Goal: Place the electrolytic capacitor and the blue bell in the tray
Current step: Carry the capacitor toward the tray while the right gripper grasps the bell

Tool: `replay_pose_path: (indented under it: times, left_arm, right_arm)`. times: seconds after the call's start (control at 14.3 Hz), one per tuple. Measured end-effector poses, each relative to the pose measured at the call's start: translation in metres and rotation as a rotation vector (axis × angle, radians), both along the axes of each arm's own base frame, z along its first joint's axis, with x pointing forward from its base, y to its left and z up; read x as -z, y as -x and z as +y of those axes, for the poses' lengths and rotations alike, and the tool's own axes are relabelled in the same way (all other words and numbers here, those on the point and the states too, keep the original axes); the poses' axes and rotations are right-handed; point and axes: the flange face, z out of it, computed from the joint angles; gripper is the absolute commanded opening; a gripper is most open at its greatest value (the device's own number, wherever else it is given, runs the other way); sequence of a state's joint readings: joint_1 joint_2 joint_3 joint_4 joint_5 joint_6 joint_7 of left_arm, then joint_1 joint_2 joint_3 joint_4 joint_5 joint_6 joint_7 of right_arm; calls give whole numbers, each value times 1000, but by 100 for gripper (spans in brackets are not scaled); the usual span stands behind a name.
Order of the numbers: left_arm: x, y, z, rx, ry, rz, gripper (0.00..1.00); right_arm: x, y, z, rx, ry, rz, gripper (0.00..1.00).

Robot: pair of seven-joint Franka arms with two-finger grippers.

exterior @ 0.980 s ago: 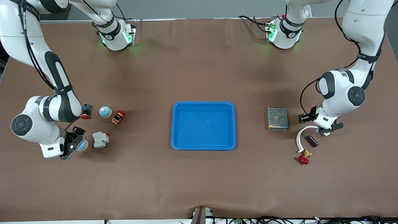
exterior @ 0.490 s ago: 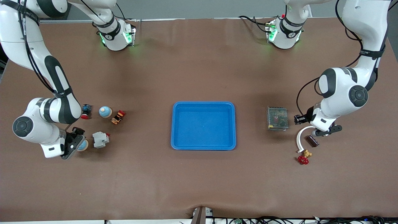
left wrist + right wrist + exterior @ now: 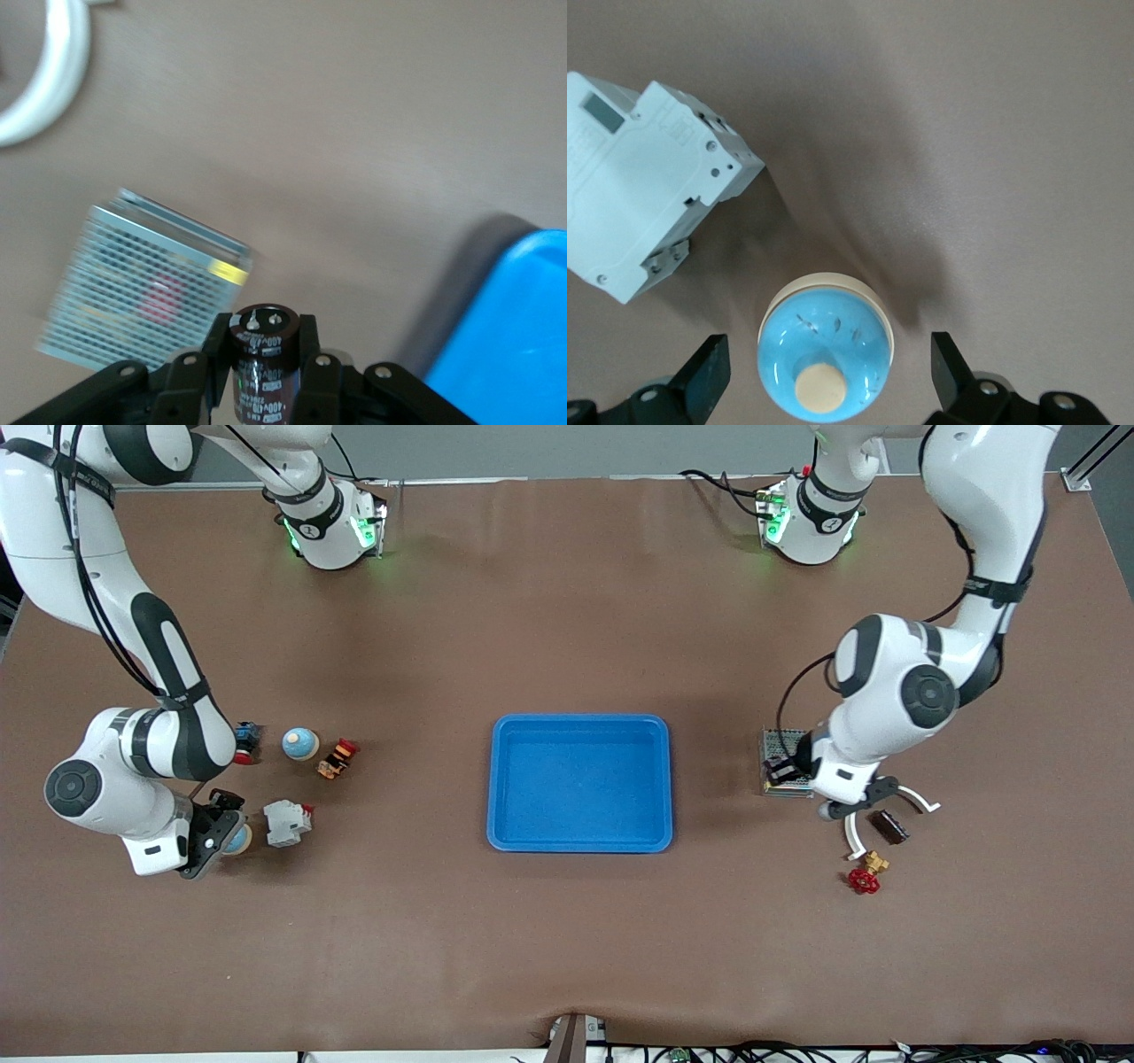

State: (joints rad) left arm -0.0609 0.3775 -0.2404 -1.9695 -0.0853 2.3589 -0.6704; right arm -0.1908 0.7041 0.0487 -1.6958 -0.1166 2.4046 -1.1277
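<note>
Two claws engaged. Left gripper (image 3: 266, 376) clamps the dark cylindrical electrolytic capacitor (image 3: 262, 359), frame right, over the metal mesh box (image 3: 788, 760). Right gripper (image 3: 824, 372) spread around the blue dome bell (image 3: 827, 350), frame lower left. Bright blue plastic tray (image 3: 579, 843) centre, holding neither. Risk: bell's rounded sides squirting out on closure.

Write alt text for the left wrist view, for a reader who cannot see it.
The left gripper is shut on a dark electrolytic capacitor, held above the brown table. Below it lies a perforated metal box, with a corner of the blue tray at one edge and part of a white curved piece at another.
</note>
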Motion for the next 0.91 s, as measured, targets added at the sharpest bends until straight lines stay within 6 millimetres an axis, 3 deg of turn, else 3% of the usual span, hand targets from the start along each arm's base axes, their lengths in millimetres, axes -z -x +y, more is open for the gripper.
replay_pose_path:
  times: [0.42,0.63,0.77,0.91]
  left_arm:
    - [22,3,-120,-232,24,61,0]
    - [39,8,-166,-324,22,89,0]
    - [53,12,-190,-375,-1,94,0]
    - [71,22,-210,-405,-38,96,0]
  right_arm:
    - [18,1,1,-1,-4,-6,100]
    - [19,1,1,-1,-4,-7,62]
    - [16,-1,1,-1,-4,-10,43]
    - [14,-2,0,0,-4,-13,39]
